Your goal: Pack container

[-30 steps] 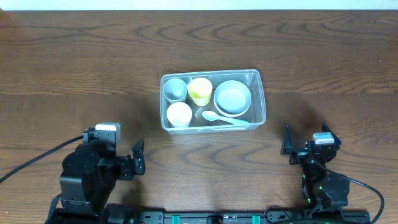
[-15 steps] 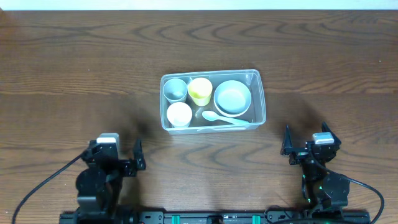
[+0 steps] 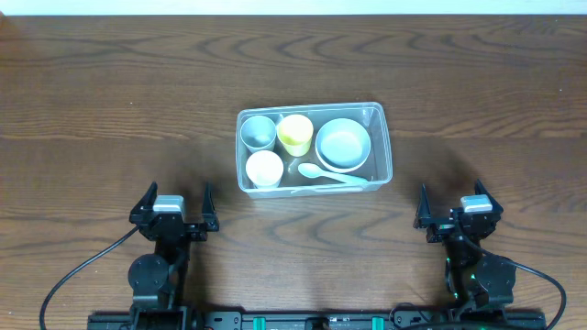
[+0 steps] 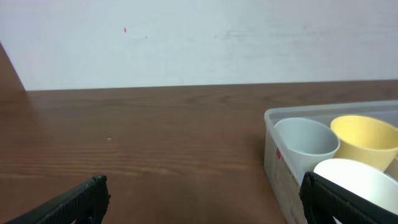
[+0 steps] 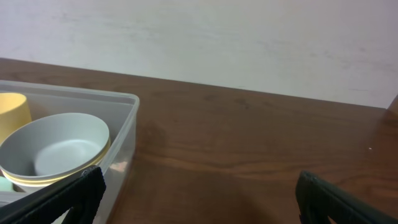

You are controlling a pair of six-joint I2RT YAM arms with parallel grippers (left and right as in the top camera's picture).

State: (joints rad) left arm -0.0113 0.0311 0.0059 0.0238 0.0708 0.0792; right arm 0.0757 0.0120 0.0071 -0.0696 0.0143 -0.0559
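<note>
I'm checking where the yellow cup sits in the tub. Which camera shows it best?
The overhead view: the yellow cup shows whole, inside the container, between the grey cup and the bowls. The left wrist view shows only its upper part behind the white cup, cropped. The right wrist view catches a sliver.

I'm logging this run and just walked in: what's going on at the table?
Nothing is being handled right now. The left gripper and right gripper sit open and empty near the front edge of the table, apart from the container. It holds a grey cup, a yellow cup, a white cup, stacked bowls and a white spoon, so the packing looks done.
</note>
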